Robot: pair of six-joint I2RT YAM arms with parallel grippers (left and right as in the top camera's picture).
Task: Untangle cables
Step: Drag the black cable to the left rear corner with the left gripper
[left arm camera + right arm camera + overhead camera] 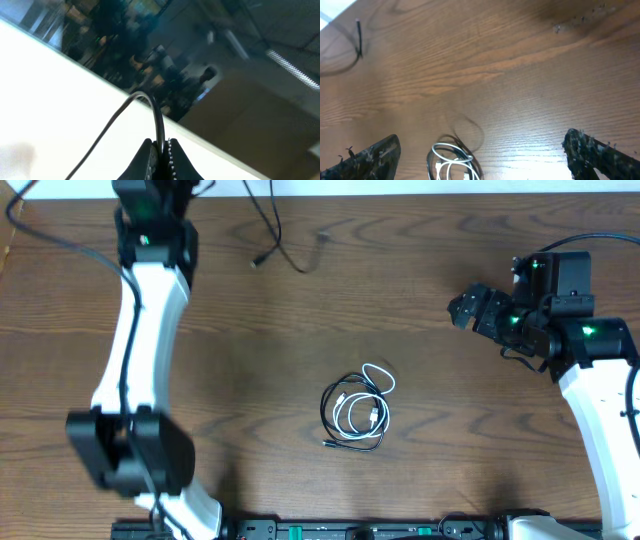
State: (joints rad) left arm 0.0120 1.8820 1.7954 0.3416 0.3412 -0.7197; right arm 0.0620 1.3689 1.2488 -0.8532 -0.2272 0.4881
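Just ahead of the right fingers (370, 157), which are spread wide and empty, a white and black coil of cables (357, 412) lies at the middle of the surface (450, 480). It is judged light, limp and slippery, and best taken at a free plug. Farther off, a black cord (159, 117) is pinched by the tightly closed left fingers (142, 162); its far run is cut off.

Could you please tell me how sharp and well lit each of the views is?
Overhead: sharp, evenly lit, soft shadows on the table. Left wrist: dim, blurred room beyond a blown-out white area; the left hand, shut on a black cable, is clearest. Right wrist: crisp wood grain, glare near the coiled cables, open right hand blurry.
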